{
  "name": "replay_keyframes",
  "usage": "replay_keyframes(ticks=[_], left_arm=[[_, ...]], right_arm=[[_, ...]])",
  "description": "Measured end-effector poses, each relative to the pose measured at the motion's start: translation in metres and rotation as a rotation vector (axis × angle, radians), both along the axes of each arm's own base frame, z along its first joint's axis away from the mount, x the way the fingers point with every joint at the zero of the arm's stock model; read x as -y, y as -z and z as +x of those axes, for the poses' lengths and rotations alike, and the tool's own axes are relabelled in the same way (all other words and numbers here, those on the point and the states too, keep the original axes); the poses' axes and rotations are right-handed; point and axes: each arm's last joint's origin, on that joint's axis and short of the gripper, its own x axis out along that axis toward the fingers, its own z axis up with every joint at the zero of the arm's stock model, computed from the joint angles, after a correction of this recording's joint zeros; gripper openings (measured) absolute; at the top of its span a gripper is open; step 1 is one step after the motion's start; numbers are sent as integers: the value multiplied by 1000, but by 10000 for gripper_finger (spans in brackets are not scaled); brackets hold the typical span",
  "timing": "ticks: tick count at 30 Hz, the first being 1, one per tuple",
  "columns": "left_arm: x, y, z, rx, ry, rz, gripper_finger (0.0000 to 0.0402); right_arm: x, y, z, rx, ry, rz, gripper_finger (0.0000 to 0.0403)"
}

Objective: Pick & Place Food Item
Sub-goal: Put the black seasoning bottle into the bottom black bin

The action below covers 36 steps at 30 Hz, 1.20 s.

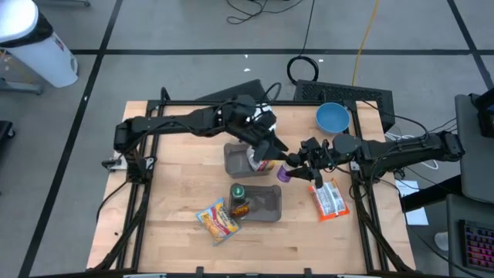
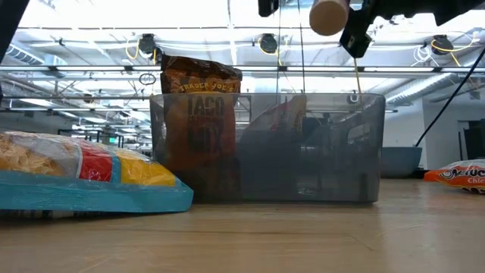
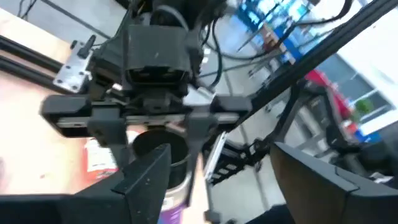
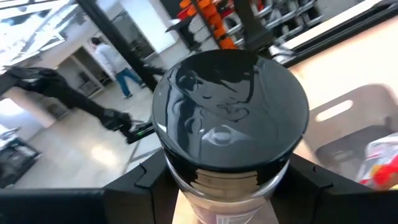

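My right gripper (image 1: 297,166) is shut on a jar (image 1: 284,174) with a black lid and a purple label, held in the air just right of the two grey bins. The jar shows at the top of the low view (image 2: 328,15), well above the near bin (image 2: 265,148). My left gripper (image 1: 268,149) is open and empty over the far bin (image 1: 234,158), facing the jar; its fingers (image 3: 146,180) stand wide apart. A taco-mix pouch (image 2: 198,121) stands in the near bin (image 1: 266,205). My right gripper pinches the jar's side just under the black lid (image 4: 186,177) between its two fingers (image 4: 134,186). The fingers come in nearly level, one on each side of the lid (image 3: 158,146). The jar hangs below them, lifted clear of the table and bins.
The far bin holds a white and yellow packet (image 1: 258,161). A blue and yellow chips bag (image 1: 218,222) lies near the front. An orange snack pack (image 1: 329,199) lies at the right. A blue bowl (image 1: 333,117) stands at the back right.
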Motion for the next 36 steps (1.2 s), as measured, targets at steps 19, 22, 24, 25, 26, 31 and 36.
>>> replay_keyframes(ticks=[19,22,24,25,26,31,36], left_arm=[[12,4,4,-62,-145,153,296],[13,4,4,-63,-155,157,296],[13,5,5,-62,-162,158,296],[13,6,6,-63,-163,155,296],[13,7,6,-67,-163,152,296],[14,6,7,-65,-165,141,296],[14,7,7,-69,-166,136,296]], right_arm=[[-2,-6,0,54,-99,16,189],[-1,-5,0,49,-101,17,188],[-1,-5,0,49,-100,17,189],[-1,-5,0,49,-100,17,190],[-1,-5,0,49,-100,17,190],[-1,-5,0,49,-100,15,187],[-1,-4,0,47,-97,13,190]])
